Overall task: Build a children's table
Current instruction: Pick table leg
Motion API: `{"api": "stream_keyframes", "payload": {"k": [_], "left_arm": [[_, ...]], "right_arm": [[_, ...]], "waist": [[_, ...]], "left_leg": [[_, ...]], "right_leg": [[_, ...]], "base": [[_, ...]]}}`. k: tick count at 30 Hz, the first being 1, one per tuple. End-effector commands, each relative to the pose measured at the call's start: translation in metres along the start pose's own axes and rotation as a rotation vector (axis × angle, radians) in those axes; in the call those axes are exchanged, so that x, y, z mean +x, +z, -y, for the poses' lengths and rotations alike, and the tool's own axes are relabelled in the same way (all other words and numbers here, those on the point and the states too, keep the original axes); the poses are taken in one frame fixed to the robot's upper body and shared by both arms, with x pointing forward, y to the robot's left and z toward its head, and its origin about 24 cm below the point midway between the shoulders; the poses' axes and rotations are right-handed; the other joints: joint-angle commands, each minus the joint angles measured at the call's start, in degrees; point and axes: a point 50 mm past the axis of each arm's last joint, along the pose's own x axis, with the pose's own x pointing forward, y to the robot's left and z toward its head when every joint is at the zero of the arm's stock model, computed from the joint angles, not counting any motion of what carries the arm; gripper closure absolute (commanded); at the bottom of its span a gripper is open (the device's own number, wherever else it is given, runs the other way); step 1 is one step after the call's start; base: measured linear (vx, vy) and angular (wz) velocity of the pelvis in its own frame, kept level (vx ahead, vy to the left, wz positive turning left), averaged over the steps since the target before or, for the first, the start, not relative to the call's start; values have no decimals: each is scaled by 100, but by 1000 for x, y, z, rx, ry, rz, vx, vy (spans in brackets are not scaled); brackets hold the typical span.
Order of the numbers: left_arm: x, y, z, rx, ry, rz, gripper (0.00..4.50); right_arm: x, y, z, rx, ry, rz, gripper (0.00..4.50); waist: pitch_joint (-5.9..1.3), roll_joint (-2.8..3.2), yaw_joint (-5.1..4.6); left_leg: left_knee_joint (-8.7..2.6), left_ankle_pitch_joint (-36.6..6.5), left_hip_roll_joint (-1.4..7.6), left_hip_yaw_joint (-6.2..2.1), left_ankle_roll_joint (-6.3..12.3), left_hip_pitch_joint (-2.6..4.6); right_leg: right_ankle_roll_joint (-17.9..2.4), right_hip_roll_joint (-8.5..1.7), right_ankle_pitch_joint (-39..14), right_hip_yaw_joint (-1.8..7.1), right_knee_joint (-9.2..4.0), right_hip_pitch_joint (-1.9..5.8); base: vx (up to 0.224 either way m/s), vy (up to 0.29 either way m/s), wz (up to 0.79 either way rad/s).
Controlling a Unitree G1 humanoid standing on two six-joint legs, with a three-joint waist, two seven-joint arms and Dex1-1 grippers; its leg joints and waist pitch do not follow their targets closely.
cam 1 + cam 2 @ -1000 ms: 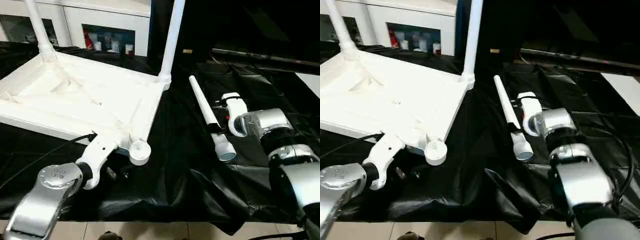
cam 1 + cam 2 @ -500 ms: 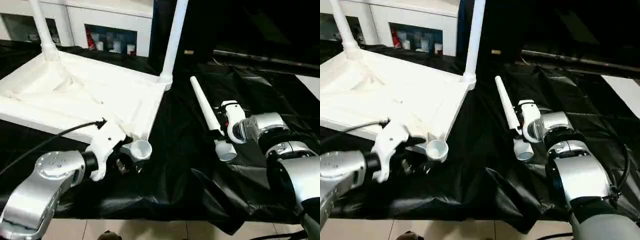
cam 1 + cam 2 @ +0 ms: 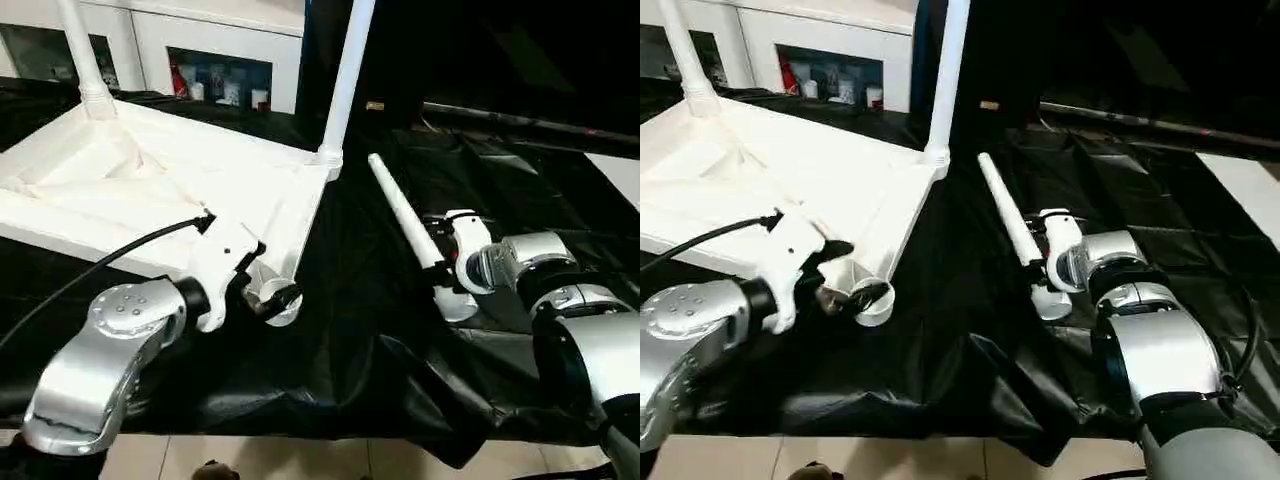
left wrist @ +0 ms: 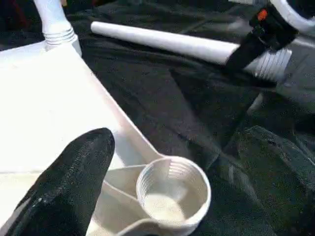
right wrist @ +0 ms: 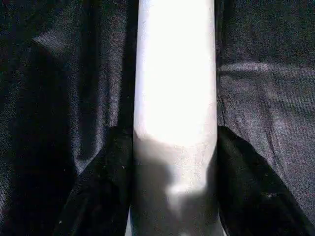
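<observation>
Nearest, on the left, the left gripper hovers at the tabletop's near right corner, its jaws spread wide around the empty round socket without clamping it. The left wrist view looks straight down into that threaded socket, with one black finger beside it over the tabletop; the head views only catch the socket's rim.

To the right, on the black cloth, lies the loose leg. Its long axis runs from near right to far left: the thick threaded end points toward the robot, the slim tip toward the far left. The right gripper grasps it close to the threaded end, one finger on each side. The right wrist view shows both black fingers pressed against the tube.

Farther back, the tabletop lies upside down on the left, ribbed side up. Two legs stand upright in its far corners.
</observation>
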Motion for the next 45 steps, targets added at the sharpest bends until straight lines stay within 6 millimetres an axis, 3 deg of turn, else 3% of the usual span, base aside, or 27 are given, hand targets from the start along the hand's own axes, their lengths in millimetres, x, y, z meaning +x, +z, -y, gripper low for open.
{"api": "stream_keyframes", "payload": {"k": [1,5,6,7,9,10,11,13,14,18,19,20,21,22,24,25,26,27,28,30,31,34,37,39,40,41,45], "left_arm": [[6,7,2,26,3,44,0],[24,14,-1,-107,-43,33,0],[27,17,-2,-125,-34,54,0],[34,20,-7,-179,-19,69,0],[40,24,-10,-226,-3,92,0],[47,31,-14,-290,0,133,0],[50,33,-15,-324,-5,150,0],[59,42,-16,-384,-25,201,0],[65,47,-16,-407,-45,218,0],[78,60,-13,-473,-100,241,0],[84,67,-13,-519,-124,254,0],[84,67,-13,-519,-124,254,0],[86,70,-13,-540,-132,259,0],[89,75,-12,-569,-153,274,0],[93,86,-10,-617,-204,302,0],[95,89,-10,-630,-219,309,0],[96,91,-10,-640,-231,309,0],[98,94,-9,-647,-236,309,0],[100,95,-9,-656,-241,311,0],[103,98,-8,-671,-251,316,0],[104,100,-6,-698,-282,334,0],[103,106,-3,-724,-323,360,0],[100,111,-1,-747,-361,382,0],[102,107,-4,-744,-304,353,0],[103,104,-6,-752,-265,345,28],[104,101,-7,-763,-232,333,28],[102,98,-6,-763,-185,317,50]], "right_arm": [[-1,0,6,33,-31,29,257],[-4,6,10,133,-35,118,259],[-4,8,11,150,-31,131,260],[-6,14,12,174,-15,195,260],[-9,19,12,197,3,258,260],[-13,27,13,240,33,346,260],[-15,31,14,264,47,390,260],[-21,38,14,285,106,491,260],[-27,42,11,268,169,587,260],[-47,39,-1,191,324,781,260],[-59,32,-13,120,419,848,261],[-59,32,-13,120,419,848,261],[-63,28,-18,92,453,866,261],[-69,24,-26,41,504,909,261],[-76,12,-45,-26,620,924,261],[-79,7,-51,-43,653,926,261],[-80,4,-56,-58,675,926,261],[-81,1,-62,-74,692,923,261],[-81,-1,-67,-98,701,917,261],[-80,-6,-75,-134,702,901,261],[-73,-10,-82,-181,672,870,261],[-68,-15,-85,-225,621,837,261],[-66,-15,-89,-254,578,836,261],[-62,-11,-91,-249,503,835,261],[-60,-11,-91,-260,470,835,261],[-57,-10,-92,-264,447,830,261],[-55,-10,-103,-270,461,829,261]], "waist": [[-382,73,-8],[-387,105,17],[-384,85,9],[-393,169,24],[-403,101,3],[-402,154,-3],[-420,166,5],[-423,145,22],[-446,161,24],[-439,125,86],[-440,171,106],[-455,170,123],[-449,162,92],[-445,203,116],[-416,200,121],[-411,231,142],[-401,219,143],[-399,218,154],[-398,276,155],[-380,255,164],[-377,282,164],[-379,303,162],[-380,283,163],[-377,263,162],[-380,273,171],[-379,241,169],[-383,240,186]], "left_leg": [[-395,-1545,97,-20,-474,115],[-378,-1496,71,-1,-511,128],[-379,-1534,70,6,-517,126],[-381,-1591,67,-17,-537,128],[-370,-1631,71,-13,-521,120],[-376,-1631,67,-17,-503,108],[-354,-1549,51,-10,-469,116],[-347,-1304,36,4,-343,85],[-345,-1232,50,-9,-315,94],[-346,-752,38,8,-9,91],[-365,-656,41,-16,53,91],[-350,-710,72,-13,65,139],[-370,-740,80,-32,66,111],[-378,-846,73,-30,28,111],[-397,-1077,70,-27,7,121],[-400,-1216,78,-30,-3,149],[-420,-1319,79,-52,-11,126],[-420,-1431,85,-52,-45,146],[-433,-1470,90,-71,-80,142],[-444,-1578,95,-71,-128,151],[-455,-1620,98,-81,-178,145],[-465,-1685,96,-92,-235,139],[-466,-1627,85,-89,-229,121],[-474,-1618,90,-97,-227,117],[-472,-1598,90,-96,-225,119],[-476,-1551,95,-95,-229,109],[-472,-1437,93,-92,-188,105]], "right_leg": [[-786,-261,-1727,148,-401,183],[-860,-238,-1498,151,-372,175],[-858,-242,-1518,153,-386,181],[-846,-248,-1539,150,-379,195],[-841,-248,-1511,145,-392,204],[-832,-246,-1469,146,-408,211],[-845,-241,-1292,147,-402,227],[-895,-233,-1018,145,-396,270],[-916,-236,-911,145,-366,287],[-943,-225,-348,155,-377,338],[-1013,-228,-297,141,-370,358],[-1046,-248,-293,145,-372,332],[-1101,-256,-327,139,-359,347],[-1120,-257,-508,131,-381,352],[-1091,-253,-766,136,-450,343],[-1072,-255,-886,140,-473,320],[-1044,-267,-1073,128,-477,335],[-988,-274,-1325,128,-507,305],[-990,-290,-1399,128,-501,311],[-916,-284,-1597,124,-545,288],[-873,-294,-1711,120,-561,285],[-845,-304,-1811,120,-571,283],[-822,-302,-1763,121,-564,297],[-784,-300,-1748,119,-563,287],[-778,-304,-1726,121,-557,289],[-759,-307,-1679,121,-556,292],[-747,-311,-1544,127,-530,302]], "base": [[0,0,0],[0,0,0],[0,0,0],[0,0,0],[0,0,0],[0,0,0],[0,0,0],[0,0,0],[0,0,0],[0,0,0],[0,0,0],[0,0,0],[0,0,0],[0,0,0],[0,0,0],[0,0,0],[0,0,0],[0,0,0],[0,0,0],[0,0,0],[0,0,0],[0,0,0],[0,0,0],[0,0,0],[0,0,0],[0,0,0],[0,0,0]]}}
